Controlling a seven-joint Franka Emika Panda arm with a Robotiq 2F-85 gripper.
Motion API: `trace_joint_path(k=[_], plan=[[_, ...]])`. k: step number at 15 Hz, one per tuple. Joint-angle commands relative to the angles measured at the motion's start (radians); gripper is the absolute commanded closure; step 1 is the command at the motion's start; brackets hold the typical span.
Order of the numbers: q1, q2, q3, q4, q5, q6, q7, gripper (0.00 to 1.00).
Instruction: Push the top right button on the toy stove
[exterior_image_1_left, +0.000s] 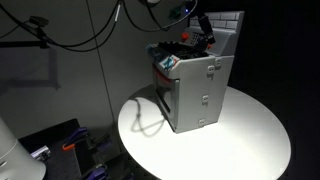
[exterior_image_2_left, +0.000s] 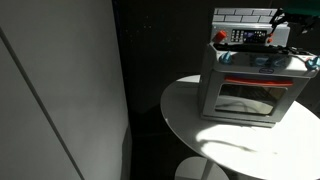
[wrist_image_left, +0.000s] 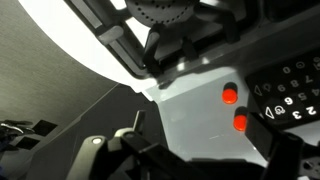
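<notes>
One round white table (exterior_image_1_left: 250, 135) sits in the middle of a very dark room, its top glowing bright against black surroundings. The toy stove (exterior_image_1_left: 200, 95), a small grey box, stands on it toward the far edge in both exterior views, with bare white table top in front of it and to its sides. In an exterior view its glass oven door (exterior_image_2_left: 248, 100) faces the camera under a red strip (exterior_image_2_left: 255, 82), and a white brick-pattern back panel (exterior_image_2_left: 245, 14) rises behind the black cooktop. A thin, looping shadow (exterior_image_1_left: 150, 118) lies on the table top between the stove and the table's edge.

Black cables (exterior_image_1_left: 80, 35) hang in curves across the dark backdrop. A tall pale grey panel (exterior_image_2_left: 60, 90) takes up one side of an exterior view. Dim equipment with small orange parts (exterior_image_1_left: 65, 148) sits lower than the table's edge.

The gripper (exterior_image_1_left: 203, 32) hangs over the stove's top, close above the cooktop and near the back panel. The wrist view looks closely at a round burner (wrist_image_left: 160, 12), a white panel with two red buttons (wrist_image_left: 230, 95) just beside each other, and a black keypad (wrist_image_left: 290, 98) with white numbers. Dark, blurred gripper parts fill the lower edge of that view. The jaws stand wide open.
</notes>
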Motion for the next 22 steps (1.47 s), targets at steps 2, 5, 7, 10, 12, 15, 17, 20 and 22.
trace_joint_path(k=[2, 5, 7, 10, 12, 15, 17, 20, 22], plan=[[0.017, 0.006, -0.015, 0.029, 0.0, -0.036, 0.023, 0.0], [0.017, 0.008, -0.015, 0.028, 0.0, -0.037, 0.025, 0.0], [0.016, 0.01, -0.015, 0.029, -0.001, -0.036, 0.026, 0.0], [0.016, 0.012, -0.015, 0.031, -0.001, -0.037, 0.028, 0.0], [0.016, 0.014, -0.015, 0.032, -0.002, -0.036, 0.03, 0.0], [0.016, 0.017, -0.016, 0.033, -0.002, -0.036, 0.032, 0.0], [0.017, 0.019, -0.017, 0.034, -0.003, -0.036, 0.034, 0.0], [0.016, 0.022, -0.018, 0.037, -0.004, -0.036, 0.037, 0.0], [0.016, 0.024, -0.02, 0.039, -0.006, -0.035, 0.039, 0.0]])
